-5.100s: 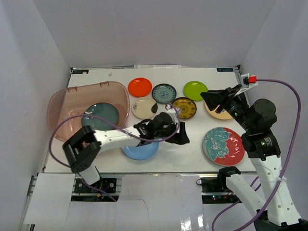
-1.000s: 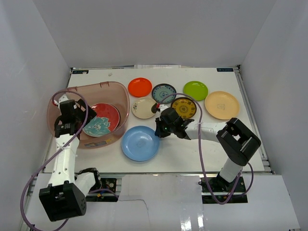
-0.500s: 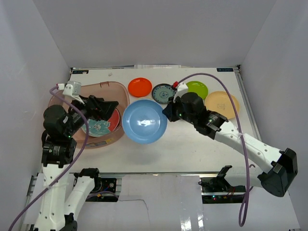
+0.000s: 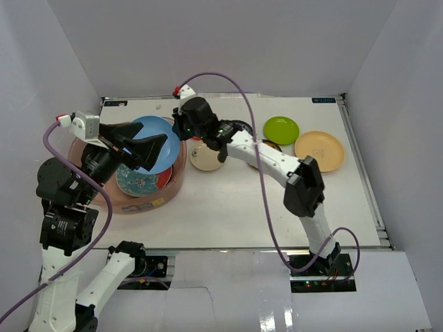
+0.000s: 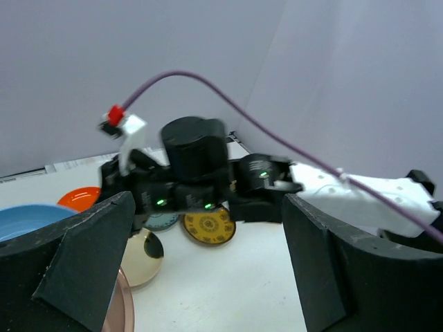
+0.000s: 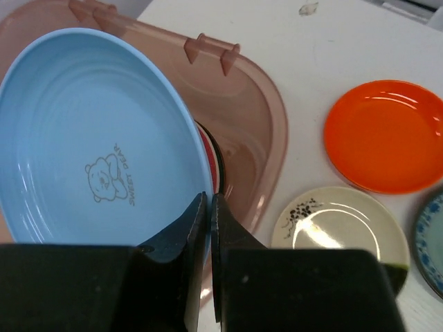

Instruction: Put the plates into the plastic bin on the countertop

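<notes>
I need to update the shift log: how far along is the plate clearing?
Done: the floral plate lies in the plastic bin. In hand: the right gripper holds the light blue plate by its rim above the bin. Left on the countertop: the orange, cream, blue-patterned, yellow-brown, lime green and tan plates.

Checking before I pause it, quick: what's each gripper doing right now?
Left gripper: open, holding nothing.
Right gripper: closed on the rim of the blue plate, above the bin.
</notes>
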